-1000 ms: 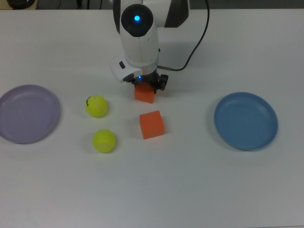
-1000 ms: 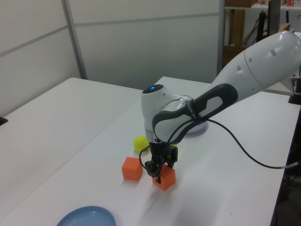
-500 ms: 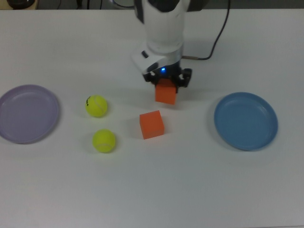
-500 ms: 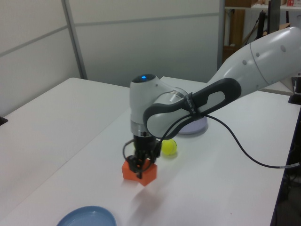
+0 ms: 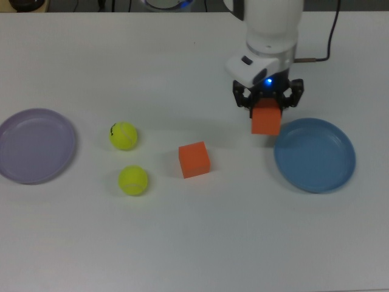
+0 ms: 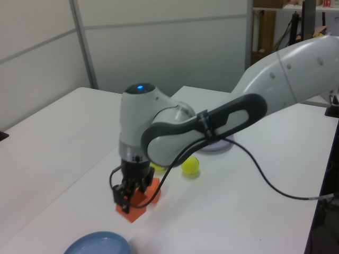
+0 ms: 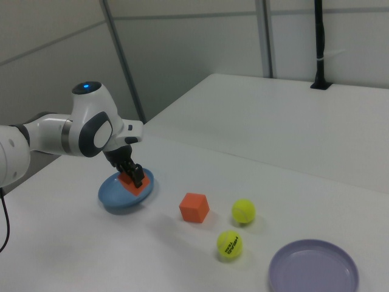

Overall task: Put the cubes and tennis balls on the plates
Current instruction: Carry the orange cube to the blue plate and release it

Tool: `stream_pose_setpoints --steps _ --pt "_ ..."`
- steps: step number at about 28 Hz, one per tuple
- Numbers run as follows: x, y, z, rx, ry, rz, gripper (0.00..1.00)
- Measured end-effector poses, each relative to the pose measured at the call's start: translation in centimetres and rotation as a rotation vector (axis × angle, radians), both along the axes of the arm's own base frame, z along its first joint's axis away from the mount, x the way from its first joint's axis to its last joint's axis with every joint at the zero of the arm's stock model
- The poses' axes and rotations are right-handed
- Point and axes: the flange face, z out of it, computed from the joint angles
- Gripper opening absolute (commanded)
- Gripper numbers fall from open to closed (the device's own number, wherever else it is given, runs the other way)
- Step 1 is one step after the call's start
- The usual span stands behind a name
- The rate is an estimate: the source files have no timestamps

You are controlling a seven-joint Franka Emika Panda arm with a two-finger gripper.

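Observation:
My gripper (image 5: 266, 112) (image 6: 128, 203) (image 7: 132, 177) is shut on an orange cube (image 5: 266, 121) (image 6: 133, 207) (image 7: 135, 185) and holds it off the table, just beside the blue plate's (image 5: 315, 154) (image 6: 98, 244) (image 7: 115, 197) rim on the top view's left. The other orange cube (image 5: 194, 159) (image 7: 194, 207) (image 6: 153, 186) rests mid-table. Two yellow-green tennis balls (image 5: 123, 135) (image 5: 133, 180) (image 7: 243, 211) (image 7: 230, 244) lie between it and the lavender plate (image 5: 35, 145) (image 7: 313, 268), which holds nothing. In the left view only one ball (image 6: 190, 165) shows whole.
A black cable (image 5: 316, 59) (image 6: 265, 180) trails from the arm across the white table (image 5: 200, 243). The table's far edge runs along the top view's upper border.
My gripper has carried the orange cube toward the top view's right, from near the table's middle to the blue plate's edge. The other cube, balls and plates have not moved.

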Motion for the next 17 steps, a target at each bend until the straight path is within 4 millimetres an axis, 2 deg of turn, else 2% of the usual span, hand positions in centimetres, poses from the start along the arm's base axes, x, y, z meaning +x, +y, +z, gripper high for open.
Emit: stream_pose_setpoints --steps 3,9,14,17 --pt "0.0 1.8 -0.9 0.019 -0.024 0.019 0.00" --pt "-1.3 5.9 -2.8 0.062 -0.069 0.047 0.00" --pt "-2.2 8.1 -3.8 0.067 -0.084 0.074 0.00" --pt "-2.2 8.7 -4.3 0.062 -0.095 0.073 0.00"
